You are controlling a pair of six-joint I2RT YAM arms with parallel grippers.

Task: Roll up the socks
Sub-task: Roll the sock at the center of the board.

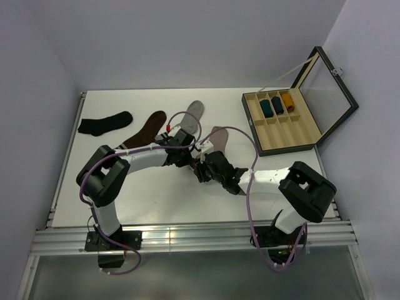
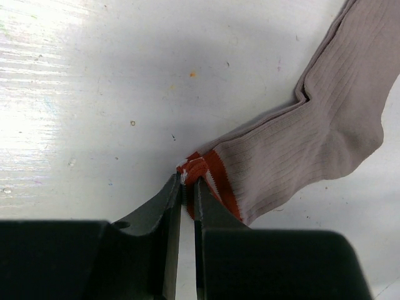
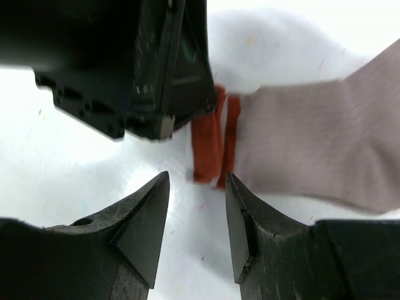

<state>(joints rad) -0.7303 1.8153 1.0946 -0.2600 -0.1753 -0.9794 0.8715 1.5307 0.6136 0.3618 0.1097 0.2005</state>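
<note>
The dusty pink sock (image 2: 325, 125) lies flat on the white table, and its red-and-white striped cuff (image 2: 215, 172) points toward me. My left gripper (image 2: 187, 181) is shut on the corner of that cuff. My right gripper (image 3: 197, 178) is open just short of the same cuff (image 3: 209, 144), and nothing is between its fingers. In the top view both grippers meet mid-table, the left gripper (image 1: 190, 157) and the right gripper (image 1: 201, 167), at the near end of the pink sock (image 1: 219, 136). The light grey sock (image 1: 195, 111) lies flat behind them.
A dark brown sock (image 1: 145, 130) and a black sock (image 1: 105, 123) lie at the back left. An open wooden box (image 1: 284, 125) with compartments holds rolled socks at the back right, its glass lid (image 1: 328, 81) raised. The left gripper's body (image 3: 125, 62) crowds the right wrist view.
</note>
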